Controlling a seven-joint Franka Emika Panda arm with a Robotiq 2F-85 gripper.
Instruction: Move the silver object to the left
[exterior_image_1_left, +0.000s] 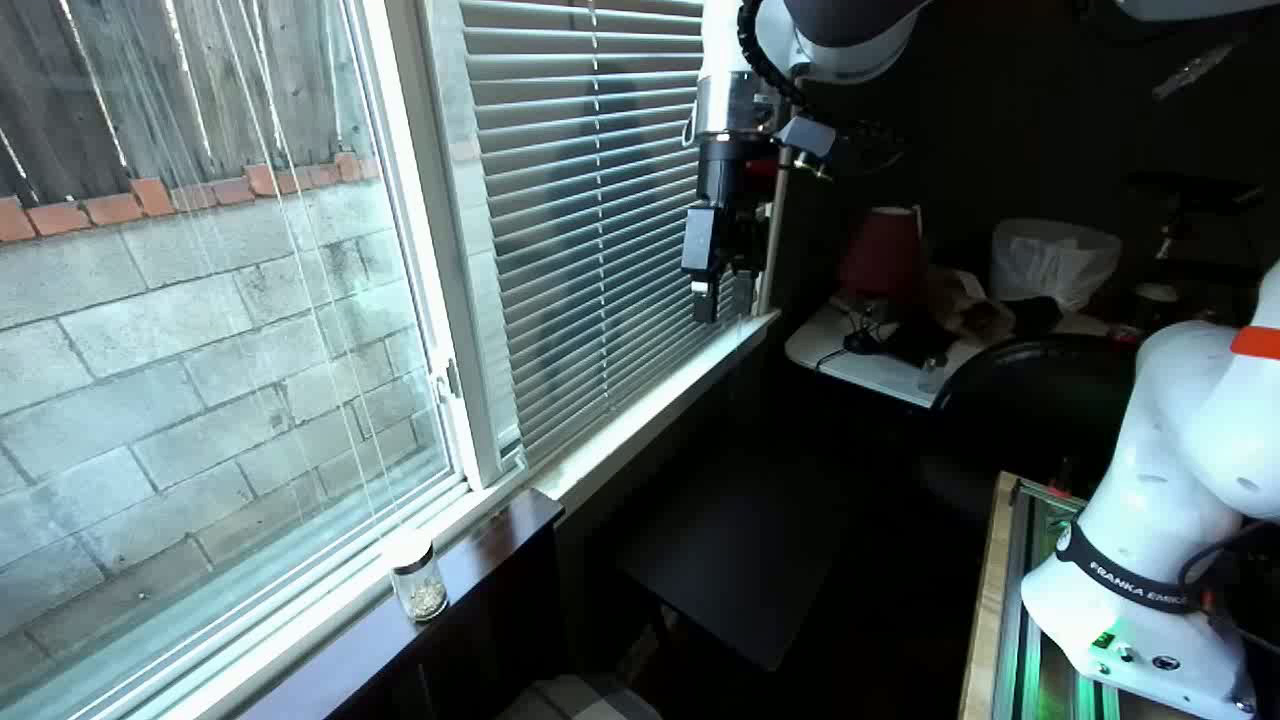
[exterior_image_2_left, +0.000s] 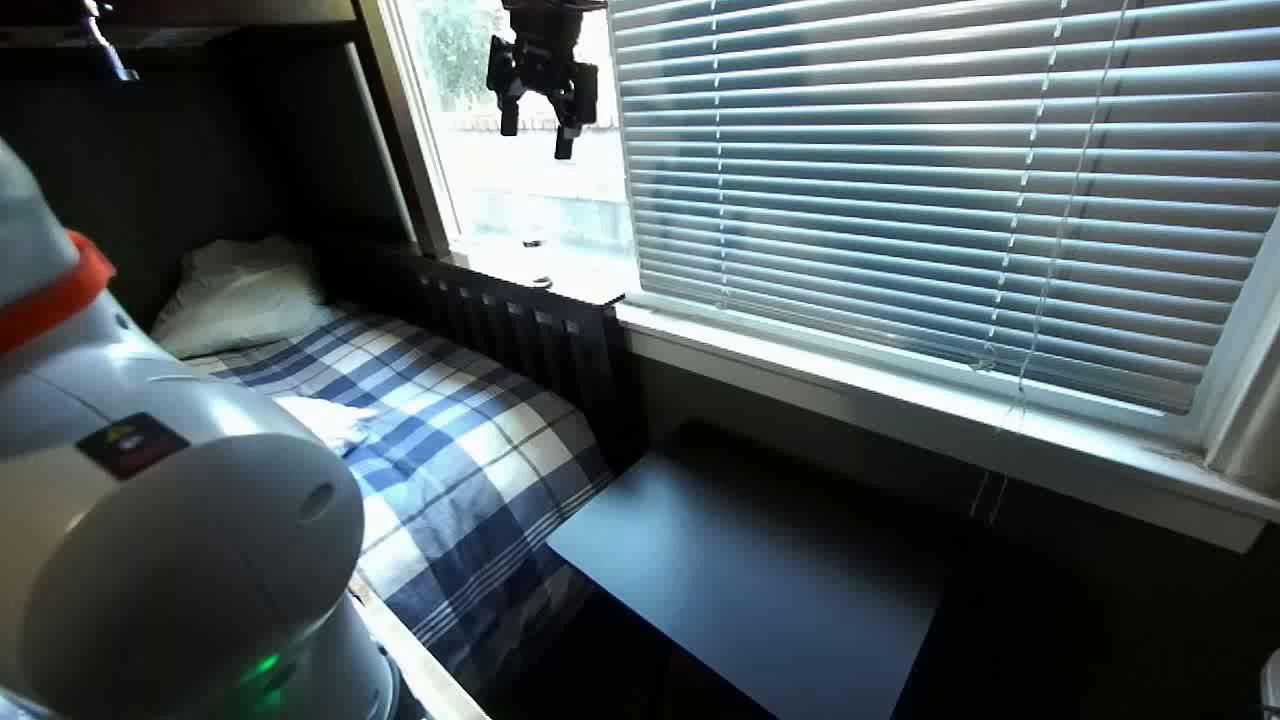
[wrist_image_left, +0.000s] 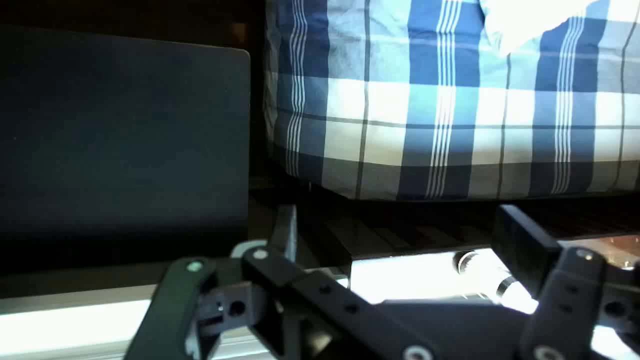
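Observation:
A small clear jar (exterior_image_1_left: 424, 594) stands upright on the narrow ledge by the window in an exterior view. It has a bright lid with a dark band and pale contents at the bottom. Its lid may be the silver part; glare hides the colour. It shows washed out in an exterior view (exterior_image_2_left: 541, 282) and in the wrist view (wrist_image_left: 482, 274), near the right finger. My gripper (exterior_image_1_left: 724, 298) is open and empty, high in front of the blinds and well apart from the jar. It also shows in an exterior view (exterior_image_2_left: 537, 130) and the wrist view (wrist_image_left: 404, 225).
The ledge (exterior_image_1_left: 500, 545) tops a dark slatted headboard (exterior_image_2_left: 500, 300) beside a bed with a plaid cover (exterior_image_2_left: 450, 420). Window blinds (exterior_image_2_left: 900, 200) and a white sill (exterior_image_2_left: 800, 368) run alongside. A black table (exterior_image_2_left: 750, 600) stands below. A red lamp (exterior_image_1_left: 885, 255) stands farther back.

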